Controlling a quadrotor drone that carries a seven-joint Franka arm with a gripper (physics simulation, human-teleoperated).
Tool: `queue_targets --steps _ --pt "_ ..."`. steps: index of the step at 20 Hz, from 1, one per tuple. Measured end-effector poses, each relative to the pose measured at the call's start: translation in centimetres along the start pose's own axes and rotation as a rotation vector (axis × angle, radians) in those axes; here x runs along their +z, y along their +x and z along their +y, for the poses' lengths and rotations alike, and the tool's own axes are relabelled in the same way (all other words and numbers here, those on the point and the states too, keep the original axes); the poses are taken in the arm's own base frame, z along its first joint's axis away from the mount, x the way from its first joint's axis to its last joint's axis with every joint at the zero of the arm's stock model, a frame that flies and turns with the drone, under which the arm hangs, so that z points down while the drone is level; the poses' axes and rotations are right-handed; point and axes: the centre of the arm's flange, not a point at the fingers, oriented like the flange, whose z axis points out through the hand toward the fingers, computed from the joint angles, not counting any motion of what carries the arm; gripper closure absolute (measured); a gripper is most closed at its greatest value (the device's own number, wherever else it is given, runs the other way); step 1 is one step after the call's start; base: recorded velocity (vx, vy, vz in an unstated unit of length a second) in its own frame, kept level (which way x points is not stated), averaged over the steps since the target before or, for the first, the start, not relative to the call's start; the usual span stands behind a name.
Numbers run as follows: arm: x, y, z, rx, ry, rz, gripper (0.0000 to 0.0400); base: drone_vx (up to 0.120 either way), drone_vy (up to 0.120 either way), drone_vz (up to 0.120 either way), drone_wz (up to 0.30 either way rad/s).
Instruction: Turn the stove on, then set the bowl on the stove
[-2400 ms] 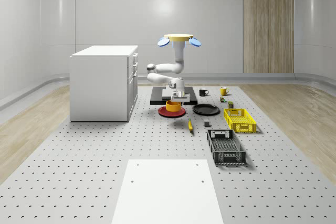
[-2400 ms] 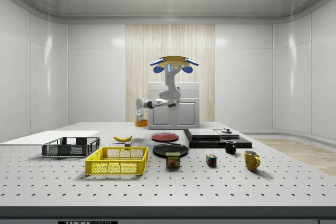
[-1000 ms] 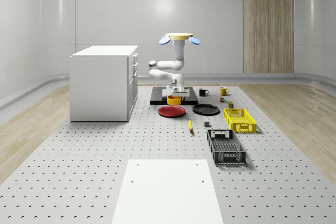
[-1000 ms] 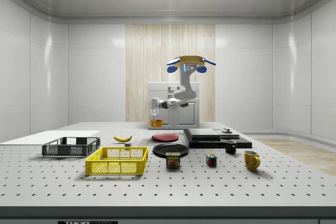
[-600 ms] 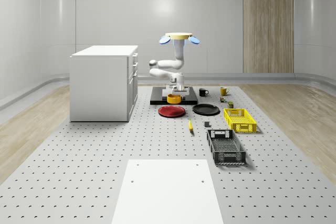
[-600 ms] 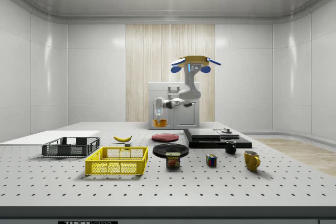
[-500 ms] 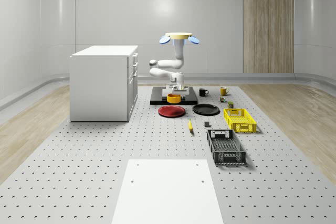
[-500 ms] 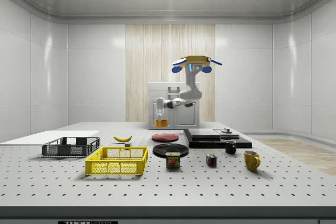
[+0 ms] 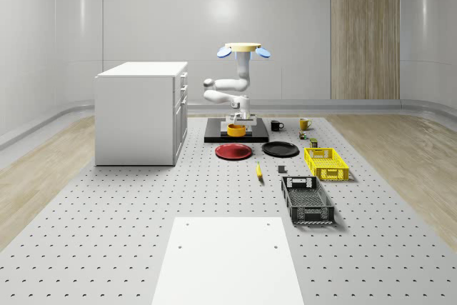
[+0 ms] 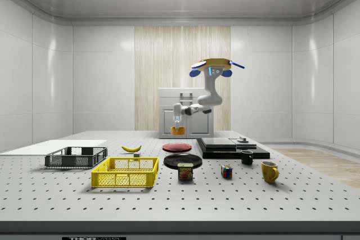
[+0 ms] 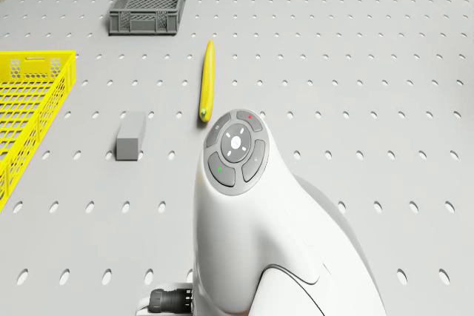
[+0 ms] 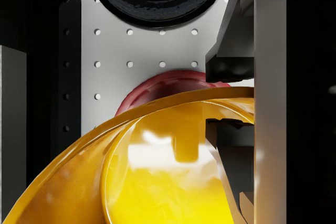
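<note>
The bowl [image 12: 157, 182] — rigid, glossy, judged slippery — is held clamped by its rim in the jaws, above the red plate.

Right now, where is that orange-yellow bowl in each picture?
Whole-scene view: the orange-yellow bowl hangs mid-picture from the gripper, above the flat red plate, below the hovering drone.
Side view: the bowl is in the air above the red plate, to the left of the black stove.
Wrist view: the bowl is close up, the red plate past its rim.
Shared landmark: the red plate.
</note>
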Motion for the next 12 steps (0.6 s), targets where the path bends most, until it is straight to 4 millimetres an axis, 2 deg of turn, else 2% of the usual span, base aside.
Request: queue_targets --steps 7,9,12 --pt "0.0 0.0 0.0 0.0 0.0 0.0 0.03 -0.12 0.0 0.0 0.0" --pt "0.0 0.0 0.0 0.0 0.0 0.0 0.03 -0.12 0.08 0.0 0.0" --pt "0.0 0.0 0.0 0.0 0.0 0.0 0.03 -0.12 0.0 0.0 0.0"
